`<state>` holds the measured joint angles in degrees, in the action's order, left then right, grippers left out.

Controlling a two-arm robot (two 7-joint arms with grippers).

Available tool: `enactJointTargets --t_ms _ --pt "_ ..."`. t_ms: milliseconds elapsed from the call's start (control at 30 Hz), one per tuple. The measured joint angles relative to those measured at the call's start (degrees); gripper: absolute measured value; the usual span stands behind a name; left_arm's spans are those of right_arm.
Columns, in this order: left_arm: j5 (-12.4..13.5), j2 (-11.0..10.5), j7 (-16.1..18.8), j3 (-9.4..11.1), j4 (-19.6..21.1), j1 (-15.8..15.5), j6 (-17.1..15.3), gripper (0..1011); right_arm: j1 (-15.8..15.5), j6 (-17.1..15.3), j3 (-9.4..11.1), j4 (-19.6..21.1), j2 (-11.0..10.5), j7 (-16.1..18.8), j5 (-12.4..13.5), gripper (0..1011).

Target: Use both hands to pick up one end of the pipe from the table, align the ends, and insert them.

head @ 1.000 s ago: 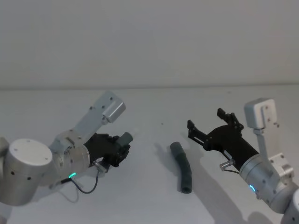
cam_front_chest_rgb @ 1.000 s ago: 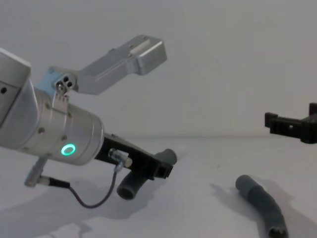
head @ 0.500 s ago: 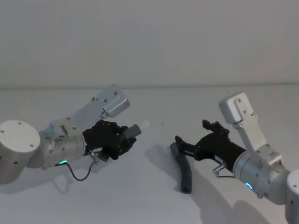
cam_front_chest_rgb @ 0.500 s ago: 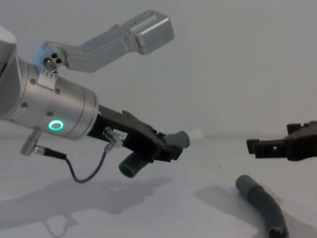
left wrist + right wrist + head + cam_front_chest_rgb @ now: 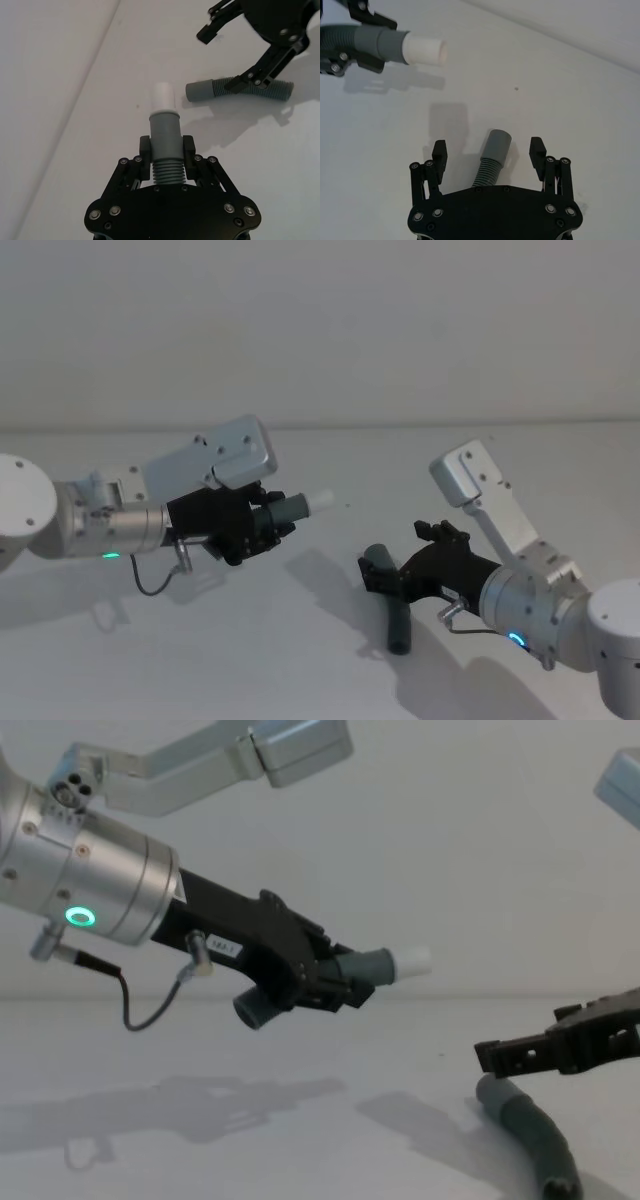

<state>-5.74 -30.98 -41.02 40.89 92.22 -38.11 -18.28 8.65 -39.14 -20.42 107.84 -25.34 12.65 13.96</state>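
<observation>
The left gripper (image 5: 270, 525), black plastic with angular jaws on a silver-grey arm, is clamped on the rear of the smooth cuff of a short, dark grey flexible hose piece (image 5: 290, 508). The hose's smooth cuff sticks out past the fingertips and ends in a short white plug tip (image 5: 322, 500). A second ago this gripper held the piece low, close over the table. It now carries it clear of the plain white-grey table (image 5: 300, 640), with a shadow under it in the chest view. The plug tip points across toward the other arm. The left wrist view shows the two fingers (image 5: 188, 145) pressed to either side of the cuff, where it meets the ribs.

The right gripper (image 5: 403, 555), of the same black make, stands with its jaws wide apart. A second ago it hung higher and off to the outer side of the second dark grey curved hose piece (image 5: 395, 615). It has since come down and inward. Its fingers (image 5: 536, 145) now stand on either side of that piece's plain grey cuff end, with a gap showing on each side in the right wrist view. This second piece lies flat on the table where it lay before. One end is between the open jaws and the rest runs back under the gripper's body. The held plug tip is well apart from it.
</observation>
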Motion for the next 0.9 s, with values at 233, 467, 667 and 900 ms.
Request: enactJointTargets --t_ms 233,467,667,900 --pt "1.53 -1.59 -3.77 1.58 -0.93 -3.14 5.48 339 0.96 -3.14 -1.33 0.82 0.44 -0.52 -1.27 1002" --pt "2.47 -2.63 -6.13 2.63 -1.51 -5.15 8.86 339 1.3 -5.24 -2.4 1.28 1.0 -1.6 -2.74 1002" --pt "2.89 -3.09 -7.24 3.09 -1.76 -6.11 10.43 339 1.06 -5.84 -2.67 1.17 1.59 -2.19 -3.3 1002" --pt "3.18 -3.42 -7.97 3.4 -1.94 -6.75 11.5 339 0.16 -5.99 -2.44 0.32 2.7 -2.88 -3.53 1002"
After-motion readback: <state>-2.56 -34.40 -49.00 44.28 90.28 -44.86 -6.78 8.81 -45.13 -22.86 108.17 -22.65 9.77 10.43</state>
